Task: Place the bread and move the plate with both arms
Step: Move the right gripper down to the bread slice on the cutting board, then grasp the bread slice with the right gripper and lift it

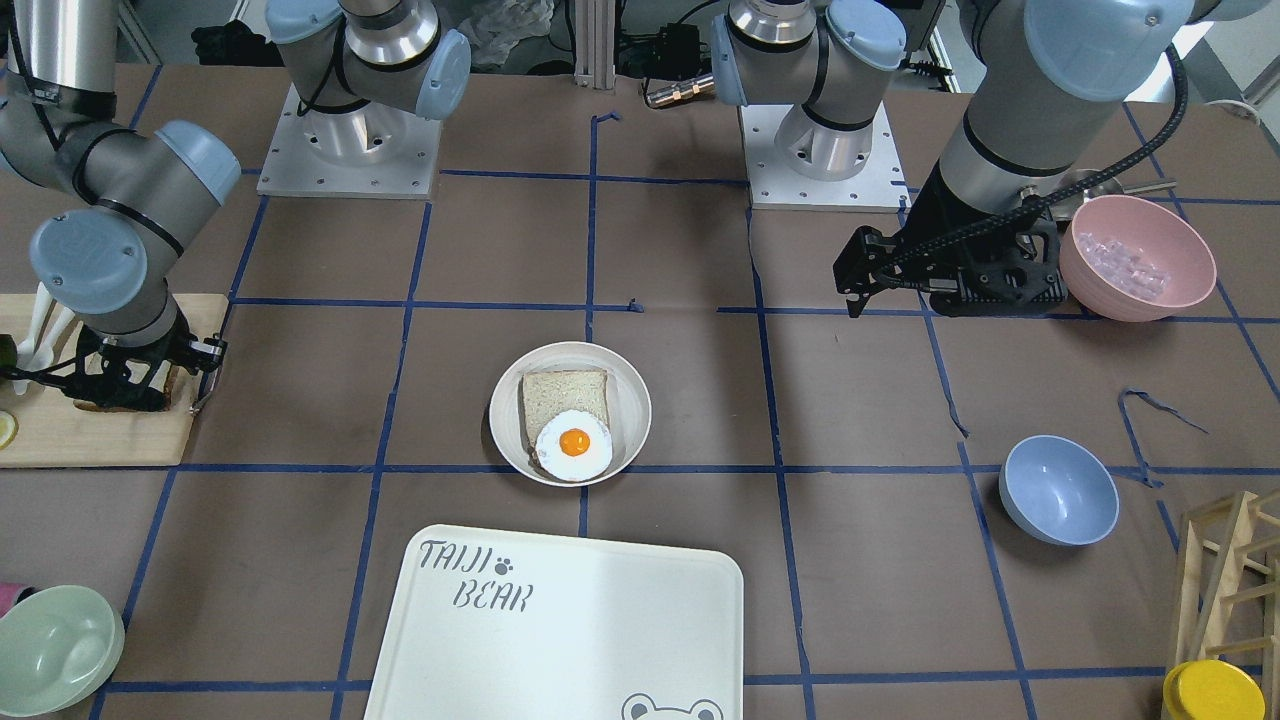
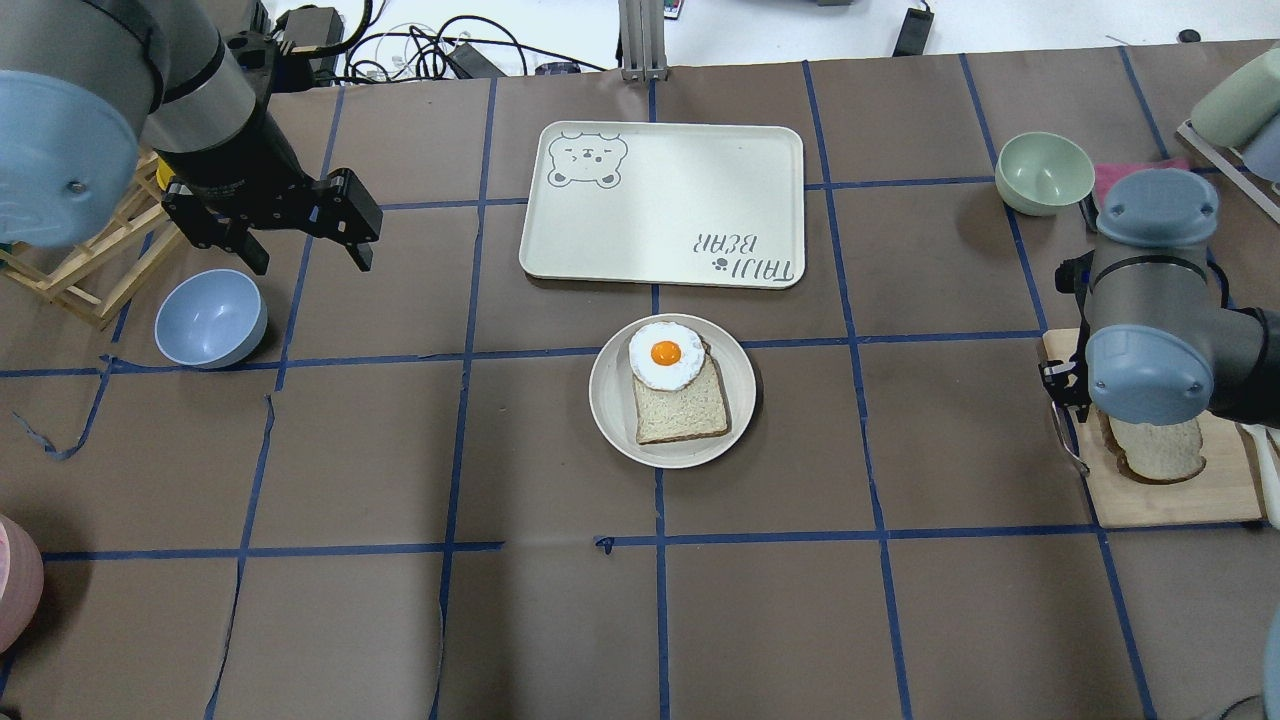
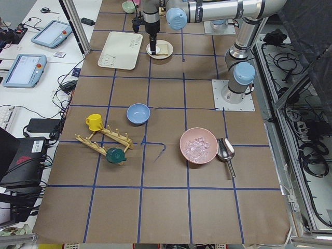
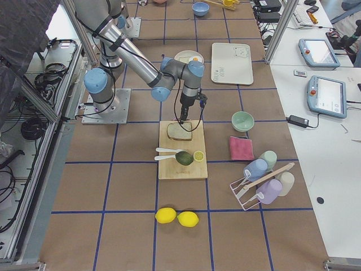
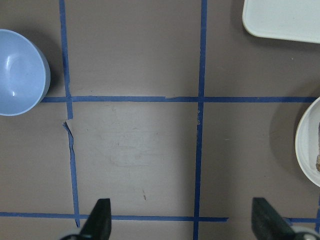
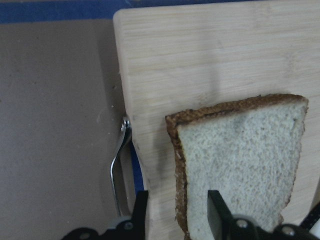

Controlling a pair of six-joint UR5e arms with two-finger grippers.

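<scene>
The bread, a dark-crusted slice, lies flat on a wooden cutting board at the table's right end, also seen in the overhead view. My right gripper is low over it. Its jaws stand a narrow gap apart and straddle the slice's left crust, which looks unpinched. The plate sits mid-table and holds a squarer slice and a fried egg. My left gripper hangs open and empty above bare table, left of the plate and beside a blue bowl.
The "TAIJI BEAR" tray lies just beyond the plate. A pale green bowl stands beyond the board and a pink bowl near my left arm. A wooden rack is at the far left. A thin metal piece lies by the board's edge.
</scene>
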